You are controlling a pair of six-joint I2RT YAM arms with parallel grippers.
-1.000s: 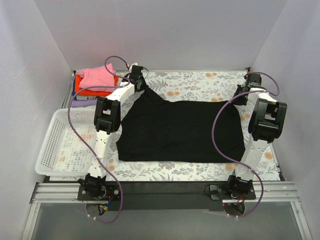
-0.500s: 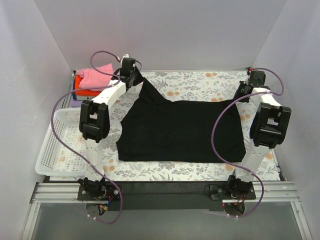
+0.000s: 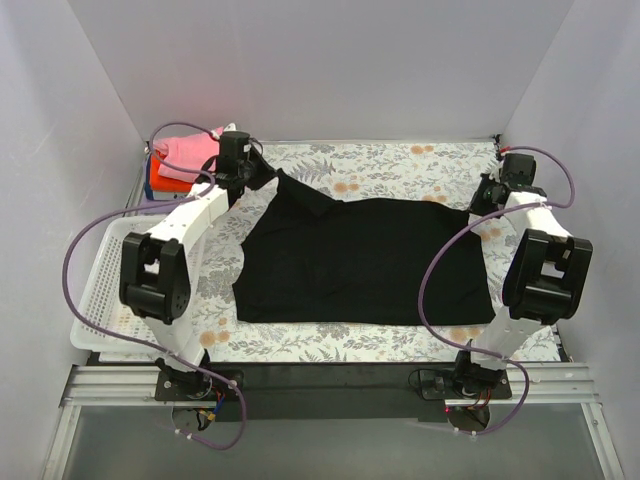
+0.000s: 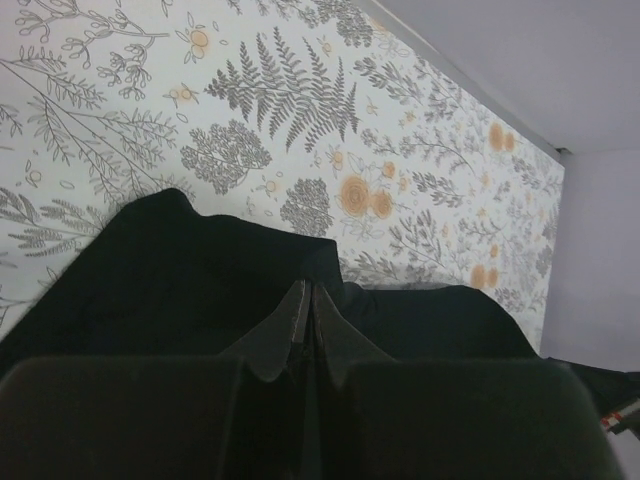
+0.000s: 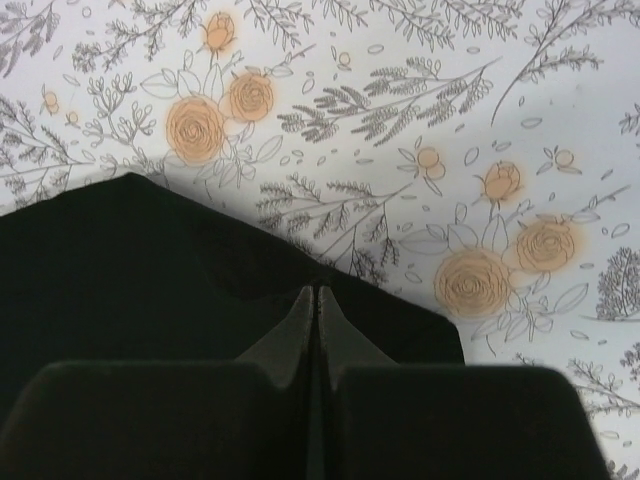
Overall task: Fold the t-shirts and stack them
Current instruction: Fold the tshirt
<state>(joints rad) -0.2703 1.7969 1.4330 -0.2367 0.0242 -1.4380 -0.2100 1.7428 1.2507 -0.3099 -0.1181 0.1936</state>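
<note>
The black t-shirt (image 3: 360, 260) lies spread on the flowered tablecloth (image 3: 400, 160). My left gripper (image 3: 270, 176) is shut on its far left corner, which is drawn up into a point. In the left wrist view the closed jaws (image 4: 308, 292) pinch black cloth (image 4: 180, 270). My right gripper (image 3: 484, 197) is shut on the far right corner. The right wrist view shows the jaws (image 5: 316, 292) closed on the shirt's edge (image 5: 120, 250). A pink t-shirt (image 3: 190, 152) lies on an orange one (image 3: 165, 183) at the back left.
A white mesh basket (image 3: 105, 290) stands at the left edge, beside the left arm. White walls close in the table on the left, back and right. A black rail (image 3: 330, 385) runs along the near edge.
My left gripper has swung left and risen, drawing the shirt's far left corner higher and outward. My right gripper has risen a little, still holding its corner.
</note>
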